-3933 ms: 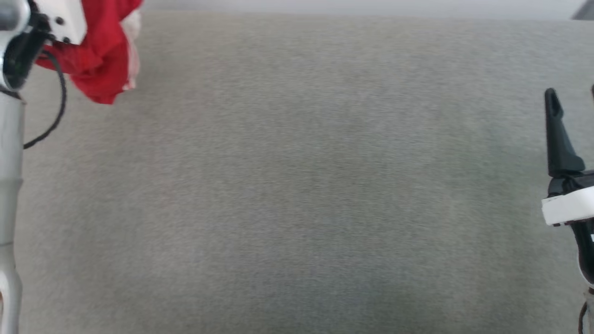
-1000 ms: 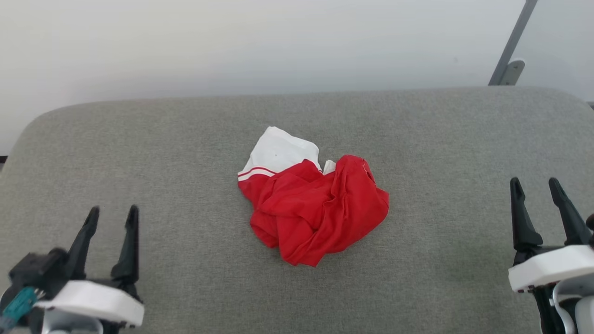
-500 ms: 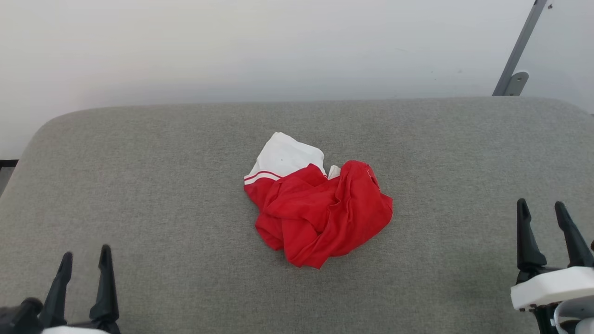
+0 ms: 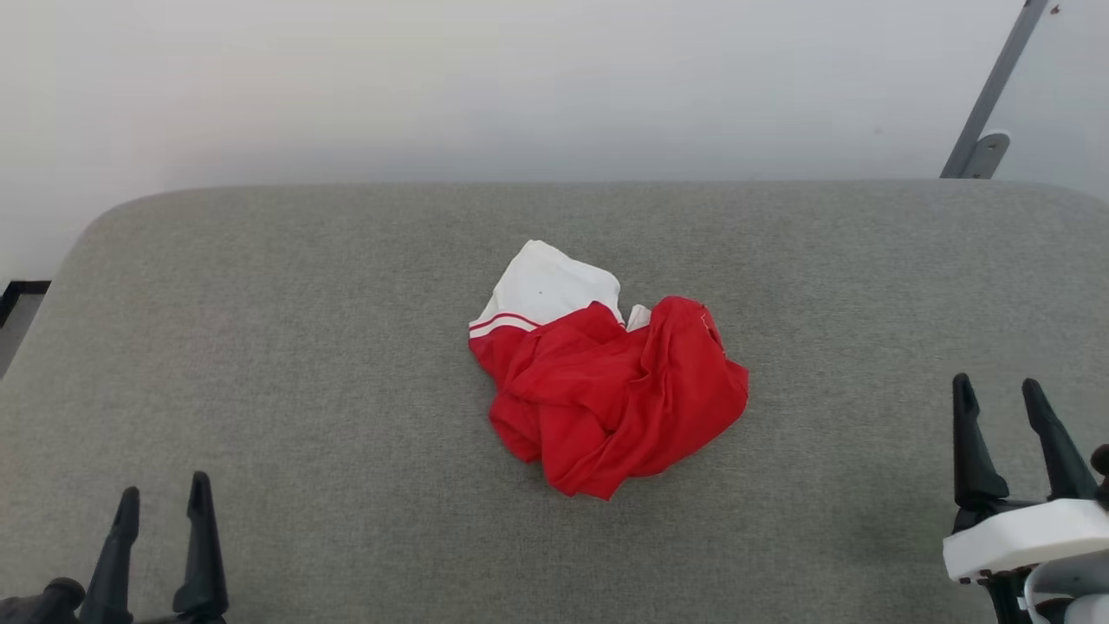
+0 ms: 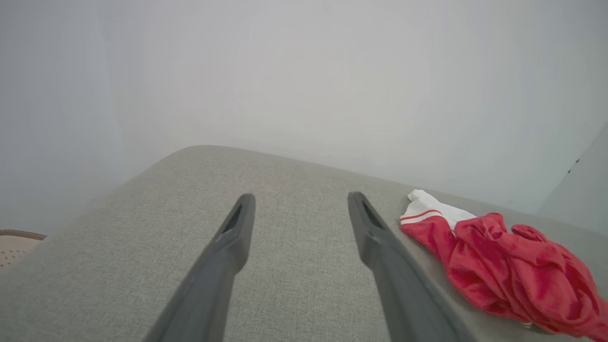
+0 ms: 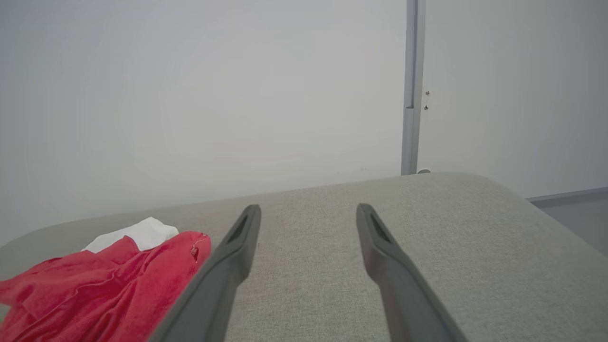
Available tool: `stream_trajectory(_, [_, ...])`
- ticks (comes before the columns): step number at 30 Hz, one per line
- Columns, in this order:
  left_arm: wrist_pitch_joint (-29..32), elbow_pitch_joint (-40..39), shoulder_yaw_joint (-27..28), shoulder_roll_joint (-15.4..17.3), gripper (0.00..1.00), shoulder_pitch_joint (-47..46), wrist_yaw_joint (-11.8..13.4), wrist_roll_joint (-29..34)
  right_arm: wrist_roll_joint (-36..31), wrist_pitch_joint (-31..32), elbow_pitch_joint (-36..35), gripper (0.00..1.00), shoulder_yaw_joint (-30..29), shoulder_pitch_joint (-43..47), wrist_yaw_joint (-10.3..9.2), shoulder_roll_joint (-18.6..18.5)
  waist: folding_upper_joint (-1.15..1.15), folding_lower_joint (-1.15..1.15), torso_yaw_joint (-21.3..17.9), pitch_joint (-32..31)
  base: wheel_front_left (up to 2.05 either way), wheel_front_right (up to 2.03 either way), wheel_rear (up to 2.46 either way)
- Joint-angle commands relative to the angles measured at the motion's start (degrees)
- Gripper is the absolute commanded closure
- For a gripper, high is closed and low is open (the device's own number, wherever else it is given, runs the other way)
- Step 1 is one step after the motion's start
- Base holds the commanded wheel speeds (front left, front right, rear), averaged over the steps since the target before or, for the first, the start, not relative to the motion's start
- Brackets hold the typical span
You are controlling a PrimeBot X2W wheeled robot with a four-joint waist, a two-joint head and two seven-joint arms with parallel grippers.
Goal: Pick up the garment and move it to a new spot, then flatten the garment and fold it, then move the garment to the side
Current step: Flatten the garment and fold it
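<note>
The garment lies crumpled in a red heap in the middle of the grey padded surface, one white sleeve with red-white trim sticking out at its far left. It also lies at the right of the left wrist view as the garment and at the lower left of the right wrist view as the garment. My left gripper stands open at the lower left, well clear of the cloth. At the lower right my right gripper is open too, with nothing between its fingers.
A pale wall rises behind the surface's rounded far edge. A grey metal post with a bracket leans at the back right. A dark strip of floor shows past the left edge. A woven tan object sits beyond the left corner.
The camera has shifted slightly, so the whole scene slid right and up. The garment lies as it did. Both grippers stay open and low at the sides.
</note>
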Motion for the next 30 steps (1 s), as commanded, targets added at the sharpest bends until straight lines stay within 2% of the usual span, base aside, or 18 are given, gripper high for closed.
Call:
stream_trajectory(1, [-0.4, 0.1, 0.3, -0.4, 0.00, -0.3, -0.6, 0.7, 0.4, 0.5, -0.3, 0.00, 0.4, -0.3, 0.00, -0.1, 0.00, 0.00, 0.4, 0.3, 0.00, 0.00, 0.00])
stream_trajectory(10, [-0.4, 0.3, 0.0, -3.1, 0.00, -2.7, -2.5, 3.1, 1.6, 7.2, 1.0, 0.00, 7.1, -5.2, 0.00, -2.0, 0.00, 0.00, 3.9, 2.8, 0.00, 0.00, 0.00])
stream_trajectory(14, [-0.4, 0.7, -1.7, -4.0, 0.00, -4.3, -3.3, 3.5, 2.2, 13.2, 3.0, 0.00, 11.4, -9.1, 0.00, -4.1, 0.00, 0.00, 6.5, 4.4, 0.00, 0.00, 0.00])
stream_trajectory(25, [-0.4, 2.6, -6.8, -6.2, 0.00, -8.8, -4.6, 5.1, 2.6, 29.9, 14.1, 0.00, 20.0, -18.3, -0.01, -9.2, 0.00, 0.00, 14.3, 8.1, 0.00, 0.00, 0.00])
stream_trajectory(30, [-0.4, 2.9, -7.2, -7.2, 0.00, -9.9, -5.0, 5.0, 2.4, 34.9, 19.4, 0.00, 23.6, -21.8, -0.01, -10.4, 0.00, 0.00, 16.2, 9.7, 0.00, 0.00, 0.00])
